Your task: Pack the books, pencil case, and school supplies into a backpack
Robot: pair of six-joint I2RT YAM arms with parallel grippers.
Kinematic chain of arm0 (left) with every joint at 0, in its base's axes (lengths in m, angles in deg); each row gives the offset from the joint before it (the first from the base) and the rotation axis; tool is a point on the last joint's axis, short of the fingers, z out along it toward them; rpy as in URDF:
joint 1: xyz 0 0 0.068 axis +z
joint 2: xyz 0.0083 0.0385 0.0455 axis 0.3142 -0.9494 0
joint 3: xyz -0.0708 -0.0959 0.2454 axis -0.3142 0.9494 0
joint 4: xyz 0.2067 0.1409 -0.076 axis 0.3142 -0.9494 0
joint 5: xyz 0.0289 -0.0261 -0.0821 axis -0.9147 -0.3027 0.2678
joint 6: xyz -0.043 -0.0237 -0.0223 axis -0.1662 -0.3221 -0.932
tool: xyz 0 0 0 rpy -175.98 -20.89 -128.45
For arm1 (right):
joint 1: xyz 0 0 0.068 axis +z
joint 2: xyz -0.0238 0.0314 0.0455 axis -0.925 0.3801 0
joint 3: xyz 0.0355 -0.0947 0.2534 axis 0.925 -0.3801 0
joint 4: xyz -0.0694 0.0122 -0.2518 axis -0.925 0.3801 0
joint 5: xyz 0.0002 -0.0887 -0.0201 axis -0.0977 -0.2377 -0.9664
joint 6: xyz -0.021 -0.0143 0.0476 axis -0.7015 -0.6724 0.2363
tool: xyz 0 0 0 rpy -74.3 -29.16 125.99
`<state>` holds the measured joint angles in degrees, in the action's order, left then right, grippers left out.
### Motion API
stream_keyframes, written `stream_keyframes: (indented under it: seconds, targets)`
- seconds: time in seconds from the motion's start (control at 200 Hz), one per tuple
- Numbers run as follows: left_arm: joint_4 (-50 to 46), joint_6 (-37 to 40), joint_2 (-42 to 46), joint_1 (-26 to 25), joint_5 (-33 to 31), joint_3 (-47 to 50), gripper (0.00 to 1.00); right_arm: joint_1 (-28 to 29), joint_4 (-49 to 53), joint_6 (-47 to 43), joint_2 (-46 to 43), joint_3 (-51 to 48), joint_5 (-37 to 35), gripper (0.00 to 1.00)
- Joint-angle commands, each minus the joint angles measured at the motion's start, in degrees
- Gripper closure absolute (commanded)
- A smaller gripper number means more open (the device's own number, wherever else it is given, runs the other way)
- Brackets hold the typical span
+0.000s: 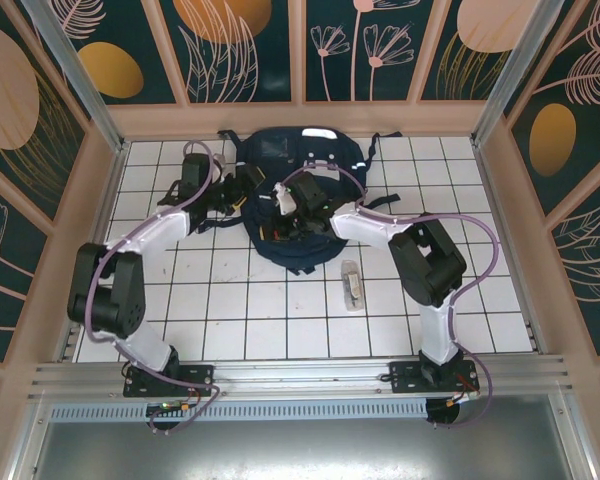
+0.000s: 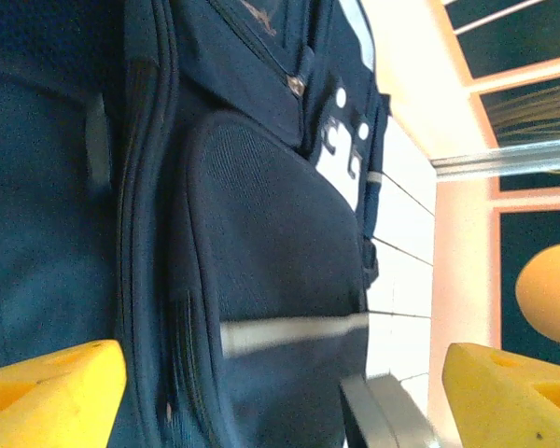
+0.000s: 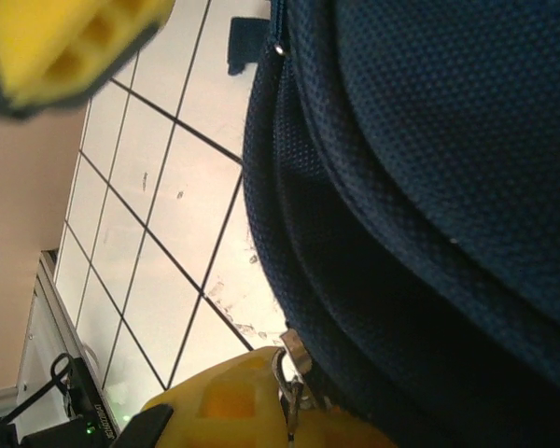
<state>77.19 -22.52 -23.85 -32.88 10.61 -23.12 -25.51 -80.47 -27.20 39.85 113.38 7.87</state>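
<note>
Nearest, the left arm point(image 1: 110, 290) and right arm point(image 1: 430, 265) rise from their bases at the front edge of the white tiled counter point(image 1: 240, 320). A little farther in, the small clear packet of school supplies point(image 1: 352, 285) lies alone on the tiles, just left of the right arm's elbow and apart from the bag. Beyond it sits the navy backpack point(image 1: 310, 160), lying at the middle of the far half of the counter with its grey patch point(image 1: 280, 147) toward the back wall. The left fingers point(image 1: 250, 190) are at the bag's left side; in the left wrist view these 2 yellow fingers point(image 2: 51, 387) stand wide apart, with the backpack's front pocket and a white stripe point(image 2: 294, 333) between them, gripping nothing. The right fingers point(image 1: 292, 205) reach onto the bag's near half from the right; in the right wrist view they point(image 3: 261, 411) stand apart with a metal zipper pull point(image 3: 287, 373) at the lower finger, against the bag's dark rim. Farthest off stand the wall panels point(image 1: 240, 40) painted with leaves and orange discs.
</note>
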Motion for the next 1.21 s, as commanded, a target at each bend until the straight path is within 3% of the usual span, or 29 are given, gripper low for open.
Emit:
stream_keyframes:
  seconds: [0.0,0.165,0.345,0.535,0.781,0.831,0.866,1.041,1.201]
  targets:
    - [-1.3,-1.4,4.6,0.0,1.4,6.2,0.14,-0.3,-5.0,0.6,0.5,4.1,2.5,1.00]
    - [3.6,-5.3,5.8,0.0,2.2,11.4,0.21,-0.4,-5.1,0.8,1.1,6.3,4.0,1.00]
    - [3.0,-3.0,2.3,0.0,0.0,6.1,0.25,-1.0,-1.5,0.1,2.8,11.2,7.8,1.00]
    - [4.5,-3.1,-0.9,0.0,-0.9,3.4,0.32,-0.9,-6.2,2.0,-0.4,5.3,5.7,1.00]
    - [10.1,-4.7,-5.6,0.0,0.1,3.4,0.70,-0.7,-7.4,1.3,-1.8,4.8,8.3,1.00]
    - [11.6,-5.0,-5.6,0.0,0.6,3.1,0.84,-0.7,-6.5,0.5,-1.8,5.2,8.0,1.00]
    - [12.4,-5.1,-7.1,0.0,0.6,3.0,1.00,-0.7,-5.7,0.0,-1.8,5.3,7.6,1.00]
    - [10.3,-1.4,-6.6,0.2,-1.5,1.9,1.00,-1.3,0.2,-3.6,-3.6,2.7,2.2,1.00]
    - [8.5,0.8,-6.3,1.5,-1.1,1.5,1.00,-6.0,4.0,-5.0,-7.6,-4.6,-1.2,1.00]
